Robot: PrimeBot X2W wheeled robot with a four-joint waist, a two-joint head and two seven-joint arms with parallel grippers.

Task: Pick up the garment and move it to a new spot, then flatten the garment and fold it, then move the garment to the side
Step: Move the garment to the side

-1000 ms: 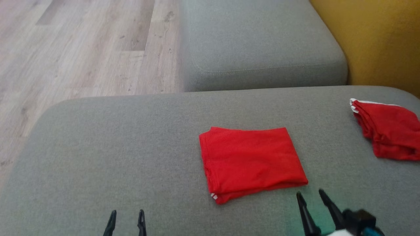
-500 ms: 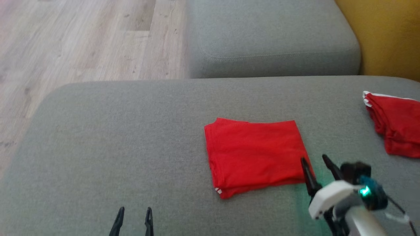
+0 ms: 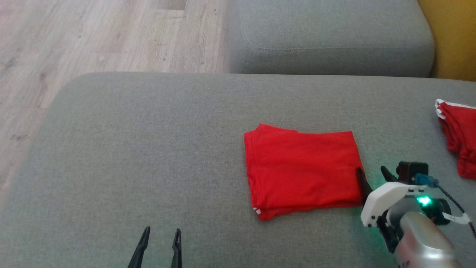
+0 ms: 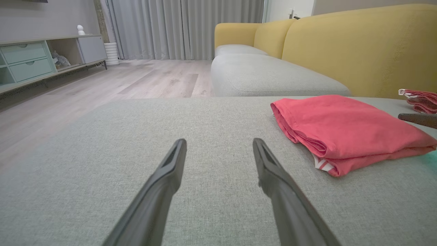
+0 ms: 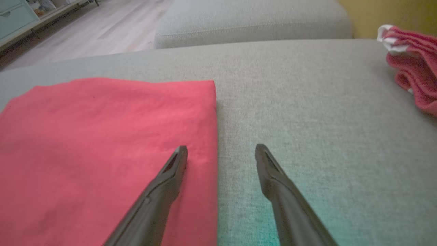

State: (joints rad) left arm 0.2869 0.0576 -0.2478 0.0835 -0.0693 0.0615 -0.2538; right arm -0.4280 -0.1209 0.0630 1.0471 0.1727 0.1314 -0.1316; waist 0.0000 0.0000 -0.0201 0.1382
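The red garment point(image 3: 301, 169) lies folded into a neat rectangle on the grey cushion point(image 3: 148, 149); it also shows in the left wrist view point(image 4: 341, 126) and the right wrist view point(image 5: 102, 143). My right gripper point(image 3: 372, 174) is open and straddles the garment's right edge, one finger over the cloth, the other over bare cushion point(image 5: 307, 119). Its own fingers spread wide in the right wrist view point(image 5: 221, 150). My left gripper point(image 3: 161, 236) is open near the front edge, well left of the garment, nothing between its fingers point(image 4: 218, 143).
A second red garment with white trim point(image 3: 457, 137) lies bunched at the cushion's right end. Behind is another grey seat cushion point(image 3: 327, 37) and a yellow sofa back point(image 3: 453, 37). Wooden floor point(image 3: 93, 37) lies beyond the cushion's left edge.
The right arm has advanced from the front edge to the garment's right edge. The camera has shifted, sliding the whole scene right and up. The left gripper stays put.
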